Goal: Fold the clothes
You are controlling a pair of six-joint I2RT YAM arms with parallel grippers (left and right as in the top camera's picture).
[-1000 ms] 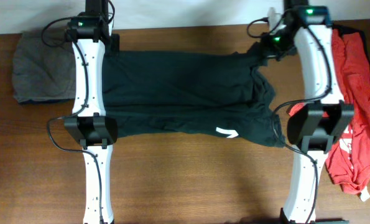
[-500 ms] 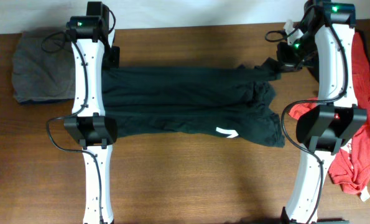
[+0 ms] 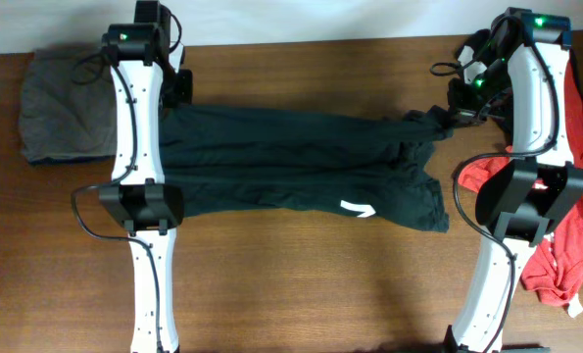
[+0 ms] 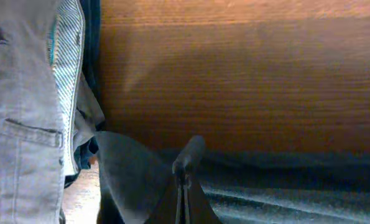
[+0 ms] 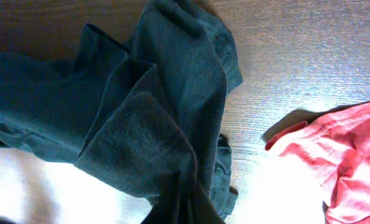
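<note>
The clothes in hand are a large black T-shirt (image 3: 291, 162) with a white print (image 3: 358, 208), stretched lengthwise across the table. My left gripper (image 3: 178, 91) is shut on its far left corner; in the left wrist view the left gripper (image 4: 183, 186) pinches a raised fold of black T-shirt (image 4: 129, 180). At the far right end my right gripper (image 3: 447, 113) is shut on a bunched corner. The right wrist view shows the right gripper (image 5: 186, 202) clamping gathered folds of the T-shirt (image 5: 141, 118). Red T-shirts (image 3: 565, 221) lie heaped at the right.
A grey folded garment (image 3: 61, 108) with a pocket and striped lining (image 4: 23, 93) lies at the far left, close to my left gripper. The red T-shirts (image 5: 340, 155) sit just right of the right gripper. Bare wooden table (image 3: 301, 284) stretches in front.
My right gripper has moved right and slightly nearer with the shirt corner, pulling the far edge taut. The shirt now looks narrower and straighter. The left gripper moved a little nearer.
</note>
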